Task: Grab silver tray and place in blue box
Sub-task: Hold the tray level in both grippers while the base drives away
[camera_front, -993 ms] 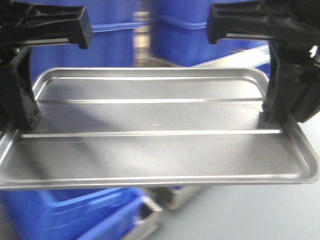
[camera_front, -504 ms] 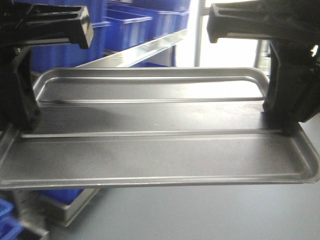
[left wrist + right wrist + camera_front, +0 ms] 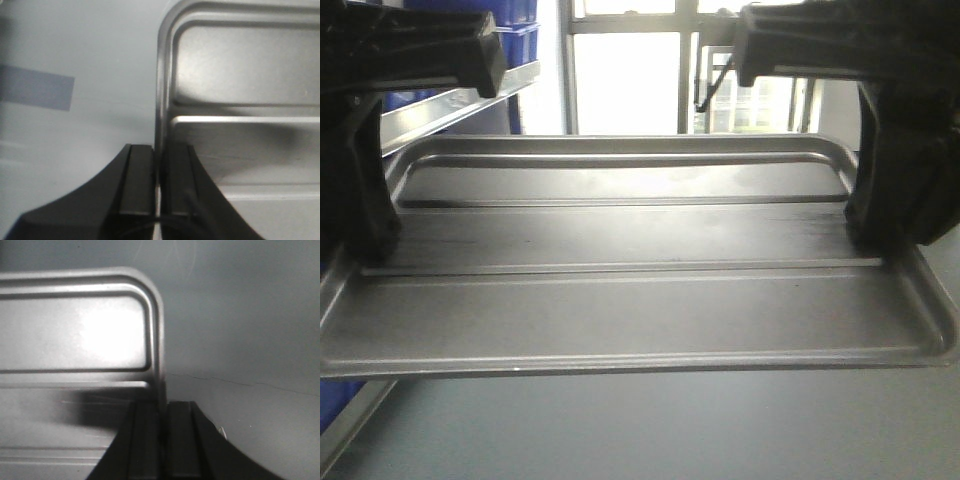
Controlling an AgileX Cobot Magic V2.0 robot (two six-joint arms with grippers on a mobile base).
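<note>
currently i hold the silver tray [image 3: 620,320] between both claws: the left gripper [image 3: 159,190] is clamped on one short rim, the right gripper [image 3: 163,440] on the opposite rim, long axis running claw to claw. i can make out blue boxes at the left edge of the front view.

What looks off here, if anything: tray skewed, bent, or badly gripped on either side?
Nothing stands out. The silver tray hangs close to level in the front view, with no visible dents. The left gripper and right gripper are each shut on a short-end rim, with the rim seated between the pads.
</note>
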